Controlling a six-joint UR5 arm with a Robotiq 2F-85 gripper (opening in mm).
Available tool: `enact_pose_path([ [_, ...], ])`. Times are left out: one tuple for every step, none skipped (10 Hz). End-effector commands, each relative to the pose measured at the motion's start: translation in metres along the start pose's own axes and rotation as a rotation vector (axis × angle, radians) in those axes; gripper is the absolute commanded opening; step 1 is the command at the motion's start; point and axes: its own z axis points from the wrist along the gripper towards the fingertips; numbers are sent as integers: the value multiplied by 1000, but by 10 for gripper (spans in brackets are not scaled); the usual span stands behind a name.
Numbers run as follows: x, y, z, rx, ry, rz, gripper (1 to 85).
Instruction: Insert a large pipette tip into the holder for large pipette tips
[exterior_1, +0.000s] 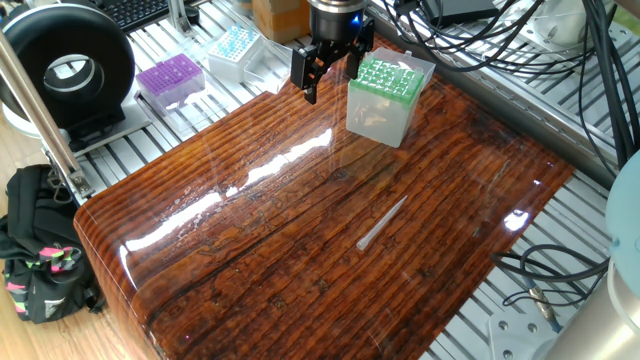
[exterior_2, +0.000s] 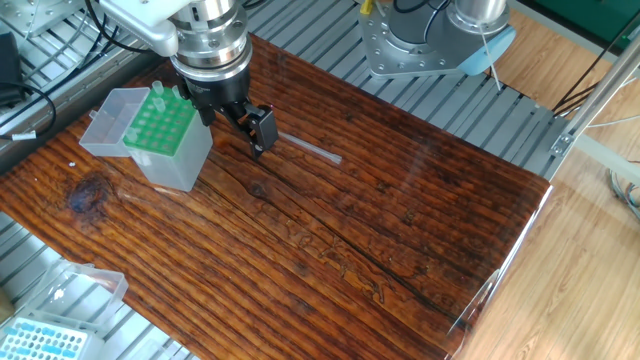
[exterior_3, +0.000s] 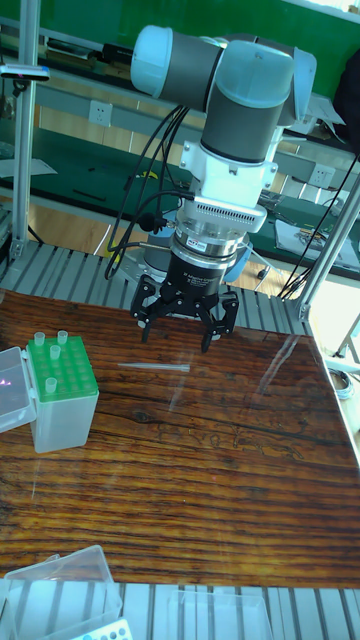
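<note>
The large pipette tip (exterior_1: 382, 222) lies flat on the wooden table, a slim translucent cone; it also shows as the tip (exterior_2: 310, 150) and the tip (exterior_3: 155, 367). The holder for large pipette tips (exterior_1: 390, 80) stands at the table's back edge with its clear lid swung open, and a few tips stand in its green grid (exterior_3: 58, 365). My gripper (exterior_1: 328, 72) hangs above the table just beside the holder (exterior_2: 160, 128), open and empty. One black finger (exterior_2: 262, 130) hovers high above the table, well away from the lying tip.
A purple-topped box (exterior_1: 170, 78) and a blue-topped clear box (exterior_1: 235, 45) sit on the metal frame beyond the table's left edge. A black round device (exterior_1: 68, 70) and a black bag (exterior_1: 40, 250) are further left. Cables run along the back.
</note>
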Motion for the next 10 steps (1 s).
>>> enact_pose_path([
  [46,3,-4,-29,175,-279,10],
  [45,4,-3,-25,173,-278,10],
  [41,6,0,-25,157,-279,10],
  [38,8,2,-27,149,-283,10],
  [38,8,2,-25,147,-290,10],
  [38,5,1,-17,146,-305,10],
  [37,3,1,-8,145,-332,10],
  [37,9,2,-23,141,-339,10],
  [43,17,2,-41,152,-358,10],
  [47,22,2,-41,156,-372,10],
])
